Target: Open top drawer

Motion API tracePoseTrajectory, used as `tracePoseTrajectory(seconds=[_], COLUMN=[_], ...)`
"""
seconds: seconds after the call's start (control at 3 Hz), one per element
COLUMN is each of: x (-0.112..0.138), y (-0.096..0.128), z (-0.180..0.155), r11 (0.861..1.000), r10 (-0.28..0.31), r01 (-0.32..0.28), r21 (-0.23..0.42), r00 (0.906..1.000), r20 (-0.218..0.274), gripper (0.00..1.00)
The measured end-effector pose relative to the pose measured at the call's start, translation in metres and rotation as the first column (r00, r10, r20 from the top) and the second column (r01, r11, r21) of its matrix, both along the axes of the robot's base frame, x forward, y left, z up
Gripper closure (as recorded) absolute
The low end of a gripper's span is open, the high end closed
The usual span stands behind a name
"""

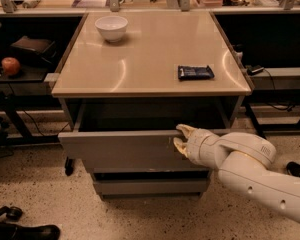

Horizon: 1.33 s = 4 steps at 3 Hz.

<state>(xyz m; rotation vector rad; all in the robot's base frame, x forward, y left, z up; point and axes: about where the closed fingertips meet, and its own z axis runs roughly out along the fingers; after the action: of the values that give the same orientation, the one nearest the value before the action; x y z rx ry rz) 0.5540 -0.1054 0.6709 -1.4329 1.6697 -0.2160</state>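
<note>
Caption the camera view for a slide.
Pincer at the upper edge of the partly open top drawer; bowl and dark packet on the cabinet top.

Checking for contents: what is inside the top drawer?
The top drawer is pulled out; its visible interior is dark, nothing discernible. The tabletop hides the rear. Pincer sits at its front's upper edge.

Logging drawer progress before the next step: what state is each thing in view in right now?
top drawer: pulled partway out, dark gap behind its front.
gripper: at the top drawer's upper front edge, right of centre.
lower drawer front: pushed in.
white bowl: upright on the tabletop, back left.
dark packet: lying flat on the tabletop, right side.
apple: resting on the left side shelf.
</note>
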Motion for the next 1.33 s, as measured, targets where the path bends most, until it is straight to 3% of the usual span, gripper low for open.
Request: tracePoseTrajectory(seconds=[0.67,1.0,1.33], x=[-0.006,-0.054,-0.089], y=[0.004,0.024,0.031], z=[0.010,0.039,0.043], r11=[1.000,0.998,0.998], r10=[0.006,0.032,0.063], r01=[-0.006,-0.034,-0.065], r21=[0.006,0.052,0.026], r00=[0.9999,0.9985,0.9963], r20=[0.009,0.046,0.058], gripper=[1.00,1.00,1.00])
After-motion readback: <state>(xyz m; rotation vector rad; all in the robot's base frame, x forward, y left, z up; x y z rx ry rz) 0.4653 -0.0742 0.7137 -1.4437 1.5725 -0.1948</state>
